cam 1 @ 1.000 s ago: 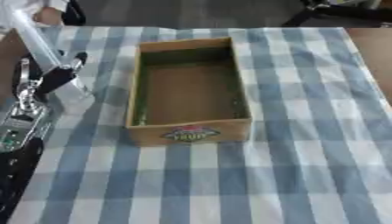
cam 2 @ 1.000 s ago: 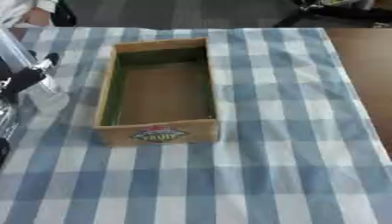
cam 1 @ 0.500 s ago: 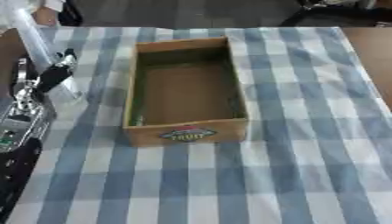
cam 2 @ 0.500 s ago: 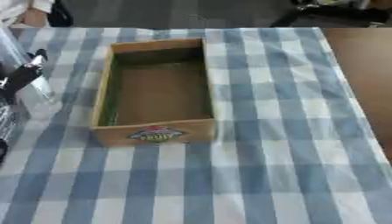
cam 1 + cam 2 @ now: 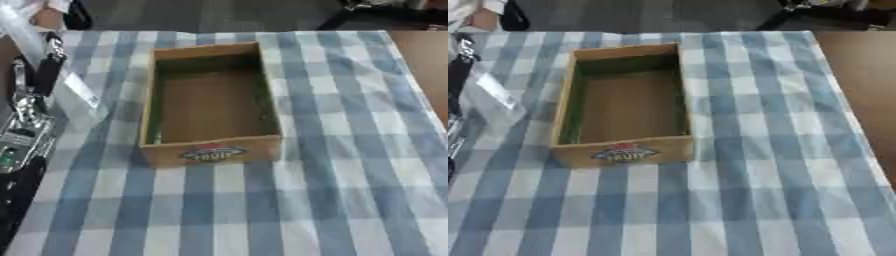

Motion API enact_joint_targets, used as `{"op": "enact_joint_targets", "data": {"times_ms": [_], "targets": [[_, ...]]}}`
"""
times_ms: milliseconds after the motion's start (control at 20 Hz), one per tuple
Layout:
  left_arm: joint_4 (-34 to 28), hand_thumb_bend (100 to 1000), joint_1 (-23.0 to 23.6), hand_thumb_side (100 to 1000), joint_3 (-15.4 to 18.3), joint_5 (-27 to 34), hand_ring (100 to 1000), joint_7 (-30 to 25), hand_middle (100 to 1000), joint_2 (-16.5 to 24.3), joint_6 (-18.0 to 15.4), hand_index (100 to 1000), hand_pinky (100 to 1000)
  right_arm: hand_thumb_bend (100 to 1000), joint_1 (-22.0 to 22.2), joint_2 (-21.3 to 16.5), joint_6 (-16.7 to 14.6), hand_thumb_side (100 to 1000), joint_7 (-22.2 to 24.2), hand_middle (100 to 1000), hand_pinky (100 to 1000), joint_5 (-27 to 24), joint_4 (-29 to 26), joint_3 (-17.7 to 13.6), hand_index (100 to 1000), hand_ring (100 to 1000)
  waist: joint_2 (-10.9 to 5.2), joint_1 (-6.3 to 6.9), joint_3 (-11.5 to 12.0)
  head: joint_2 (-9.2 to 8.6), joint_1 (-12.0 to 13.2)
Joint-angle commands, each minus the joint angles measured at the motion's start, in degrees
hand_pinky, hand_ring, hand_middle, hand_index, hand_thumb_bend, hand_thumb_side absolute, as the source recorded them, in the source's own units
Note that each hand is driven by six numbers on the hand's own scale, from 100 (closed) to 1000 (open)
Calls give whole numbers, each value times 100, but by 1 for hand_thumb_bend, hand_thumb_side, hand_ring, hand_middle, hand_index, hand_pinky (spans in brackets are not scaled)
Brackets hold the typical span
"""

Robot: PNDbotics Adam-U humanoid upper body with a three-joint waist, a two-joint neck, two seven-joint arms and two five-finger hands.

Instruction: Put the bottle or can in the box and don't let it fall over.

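The black and silver left hand [image 5: 35, 82] is holding a clear plastic bottle [image 5: 66, 85] with curled fingers. Right of it, an open wooden box [image 5: 210, 150] is showing a "FRUIT" label [image 5: 213, 153].

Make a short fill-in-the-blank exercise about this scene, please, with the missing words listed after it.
1. The inside of the wooden box is ____.
2. The tablecloth has blue and white ____.
3. The clear bottle is on the box's ____ side.
4. The fingers of the ____ hand curl round the bottle.

Missing words: empty; checks; left; left
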Motion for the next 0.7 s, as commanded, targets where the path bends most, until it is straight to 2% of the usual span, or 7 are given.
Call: {"op": "enact_joint_targets", "data": {"times_ms": [50, 400, 700], "targets": [[-151, 100, -123, 623, 17, -114, 390, -14, 100, 184, -63, 102, 371, 100, -43, -94, -15, 576, -22, 1000, 915, -26, -61, -48, 797, 978, -152, 7, -6, 20, -16], [-272, 100, -133, 638, 12, -209, 386, -58, 100, 193, -113, 100, 371, 100, -45, -105, -19, 575, -32, 1000, 915, -33, -68, -53, 797, 976, -166, 13, -7, 32, -13], [-794, 100, -327, 672, -140, -359, 389, -279, 100, 262, -121, 100, 380, 100, -36, -138, -25, 573, -56, 1000, 915, -35, -78, -71, 796, 974, -212, 24, -8, 140, -78]]}}
